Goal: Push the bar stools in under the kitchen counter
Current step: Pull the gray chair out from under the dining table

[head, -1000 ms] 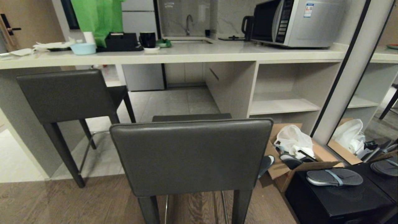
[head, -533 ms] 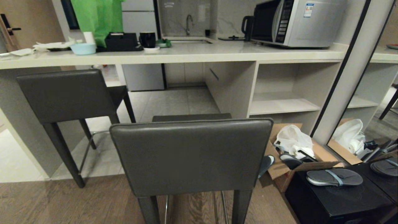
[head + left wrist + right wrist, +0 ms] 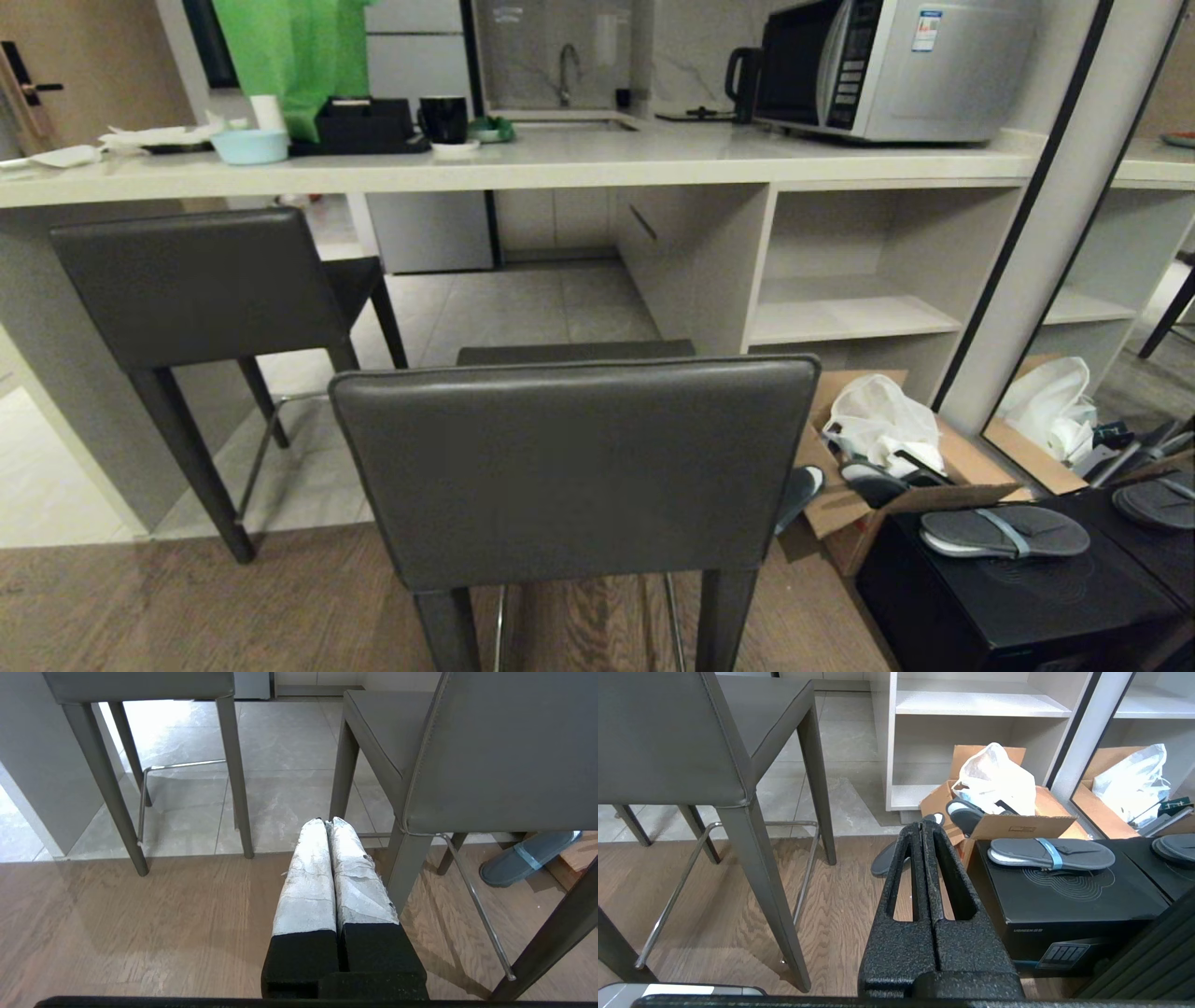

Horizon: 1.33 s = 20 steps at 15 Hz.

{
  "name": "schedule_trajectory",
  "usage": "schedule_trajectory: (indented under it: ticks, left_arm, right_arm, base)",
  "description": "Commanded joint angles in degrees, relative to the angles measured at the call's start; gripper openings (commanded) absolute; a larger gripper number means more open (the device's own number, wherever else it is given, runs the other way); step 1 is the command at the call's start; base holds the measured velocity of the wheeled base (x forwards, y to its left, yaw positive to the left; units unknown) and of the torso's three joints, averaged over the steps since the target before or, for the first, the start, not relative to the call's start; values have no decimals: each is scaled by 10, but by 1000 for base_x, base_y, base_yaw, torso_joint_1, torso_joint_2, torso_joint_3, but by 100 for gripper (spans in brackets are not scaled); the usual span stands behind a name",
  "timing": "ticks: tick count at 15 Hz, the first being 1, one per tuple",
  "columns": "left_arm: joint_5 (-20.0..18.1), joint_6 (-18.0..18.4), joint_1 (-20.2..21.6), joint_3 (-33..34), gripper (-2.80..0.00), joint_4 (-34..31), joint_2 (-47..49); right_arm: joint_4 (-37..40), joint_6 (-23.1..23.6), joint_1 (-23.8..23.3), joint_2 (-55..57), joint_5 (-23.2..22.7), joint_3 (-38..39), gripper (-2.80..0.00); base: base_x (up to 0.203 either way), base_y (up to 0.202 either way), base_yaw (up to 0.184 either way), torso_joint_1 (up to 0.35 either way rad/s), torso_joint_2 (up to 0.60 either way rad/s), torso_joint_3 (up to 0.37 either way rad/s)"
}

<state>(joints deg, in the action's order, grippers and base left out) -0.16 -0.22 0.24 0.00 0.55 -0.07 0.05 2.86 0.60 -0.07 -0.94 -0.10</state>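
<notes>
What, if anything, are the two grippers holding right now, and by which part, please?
Nothing is held. The left gripper and the right gripper are both shut on nothing, hanging above the wood floor near the nearer bar stool.

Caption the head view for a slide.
Two bar stools face the kitchen counter; the nearer one stands farther out.

Two bar stools [image 3: 201, 280] [image 3: 574, 467], one kitchen counter [image 3: 560, 163], one microwave [image 3: 896, 65], one cardboard box [image 3: 971, 457] (open), one black box [image 3: 1008, 597].
</notes>
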Motion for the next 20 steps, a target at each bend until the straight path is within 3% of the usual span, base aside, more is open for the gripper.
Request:
schedule_trajectory:
  ticks: [1, 6, 13, 20]
  left_arm:
    - [0, 0, 0, 1, -280, 1, 0]
    - [0, 0, 0, 1, -280, 1, 0]
    - [0, 0, 0, 1, -280, 0, 0]
    - [0, 0, -1, 1, -280, 1, 0]
  right_arm:
    - [0, 0, 0, 1, 0, 0, -280]
    - [0, 0, 0, 1, 0, 0, -280]
    - [0, 0, 0, 1, 0, 0, -280]
    - [0, 0, 0, 1, 0, 0, -280]
  base:
    - [0, 0, 0, 0, 0, 0]
    - [-108, 0, 0, 1, 2, 1]
    - [0, 0, 0, 0, 0, 0]
    - [0, 175, -1, 1, 3, 3]
